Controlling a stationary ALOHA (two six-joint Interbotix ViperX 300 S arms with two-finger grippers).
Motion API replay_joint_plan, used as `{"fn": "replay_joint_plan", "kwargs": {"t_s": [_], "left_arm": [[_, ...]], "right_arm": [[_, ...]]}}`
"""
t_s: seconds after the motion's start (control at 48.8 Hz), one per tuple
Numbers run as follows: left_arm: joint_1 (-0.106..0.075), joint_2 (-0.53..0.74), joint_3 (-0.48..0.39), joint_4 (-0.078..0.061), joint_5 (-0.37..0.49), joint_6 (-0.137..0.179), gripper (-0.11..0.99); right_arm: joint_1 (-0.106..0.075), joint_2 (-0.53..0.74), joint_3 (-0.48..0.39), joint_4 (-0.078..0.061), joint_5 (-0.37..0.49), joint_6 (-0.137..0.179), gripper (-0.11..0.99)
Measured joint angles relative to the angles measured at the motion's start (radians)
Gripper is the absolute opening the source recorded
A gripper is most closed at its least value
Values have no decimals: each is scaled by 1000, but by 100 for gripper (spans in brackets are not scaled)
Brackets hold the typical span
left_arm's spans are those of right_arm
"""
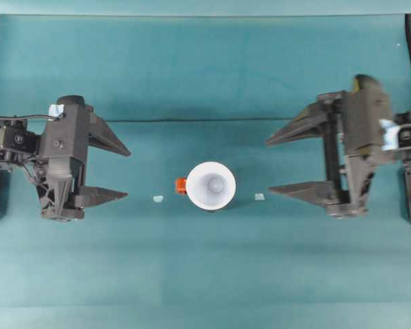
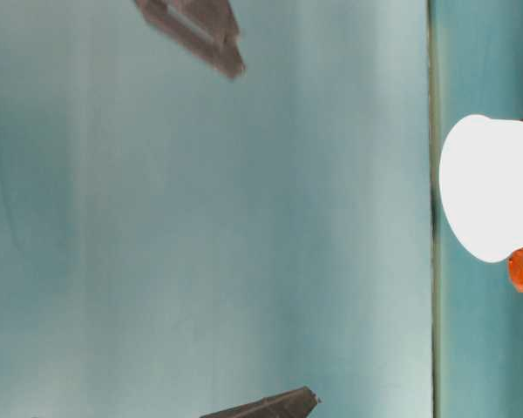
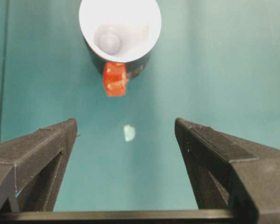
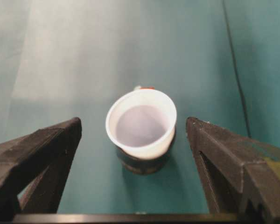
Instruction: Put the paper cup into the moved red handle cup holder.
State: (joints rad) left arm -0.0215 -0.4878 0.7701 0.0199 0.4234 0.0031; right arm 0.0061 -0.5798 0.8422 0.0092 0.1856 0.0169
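The overhead view looks straight down on the teal table (image 1: 205,274). The table-level view sits close and low, turned on its side. Each wrist view looks forward between its own fingers from opposite sides; all four share the paper cup (image 1: 211,185) at the table's middle.
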Motion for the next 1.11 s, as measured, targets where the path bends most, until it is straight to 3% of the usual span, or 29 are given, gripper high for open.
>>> {"fn": "replay_joint_plan", "kwargs": {"t_s": [0.184,0.492,1.107], "left_arm": [[-3,0,2,0,0,-2,94],[-6,-2,0,0,0,-3,94],[-6,0,2,0,0,-3,94]], "right_arm": [[-12,-69,55,0,-35,0,94],[-12,-133,104,0,-52,0,94],[-20,-186,127,0,-52,0,93]]}}
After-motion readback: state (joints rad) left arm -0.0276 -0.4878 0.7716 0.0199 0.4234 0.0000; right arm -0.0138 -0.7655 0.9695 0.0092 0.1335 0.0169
